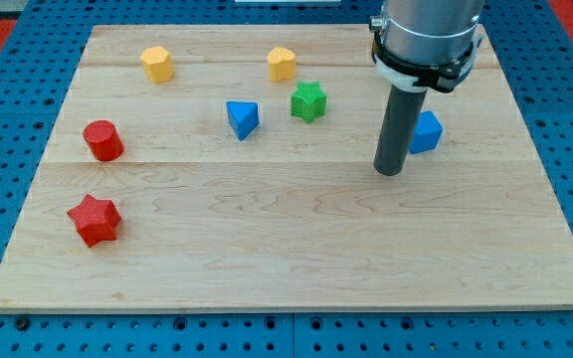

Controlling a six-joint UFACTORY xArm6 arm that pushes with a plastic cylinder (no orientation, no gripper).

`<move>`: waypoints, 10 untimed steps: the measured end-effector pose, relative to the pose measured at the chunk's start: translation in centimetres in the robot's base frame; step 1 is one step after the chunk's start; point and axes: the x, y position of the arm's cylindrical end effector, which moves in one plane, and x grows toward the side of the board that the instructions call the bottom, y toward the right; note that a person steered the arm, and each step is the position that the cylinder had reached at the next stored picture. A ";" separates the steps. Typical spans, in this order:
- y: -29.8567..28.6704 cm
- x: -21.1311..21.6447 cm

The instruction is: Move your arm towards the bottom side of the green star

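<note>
No claw on it, just my tip (390,172) parked on the wooden bench (286,249), right of the green plastic star (307,101), beside a blue block (426,131).

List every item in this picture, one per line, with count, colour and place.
green star: 1, green, upper middle
yellow blocks: 2, yellow, near the view's top, one upper left, one above the star
blue triangular block: 1, blue, left of the star
blue block: 1, blue, right, partly behind the rod
red cylinder: 1, red, left
red star: 1, red, lower left
wooden board: 1, light wood, on a blue perforated surface
my tip: 1, dark, lower right of the green star, apart
</note>
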 end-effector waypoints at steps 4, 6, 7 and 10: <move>-0.5 -0.4; -1.1 -0.2; -1.3 -0.1; -4.8 1.7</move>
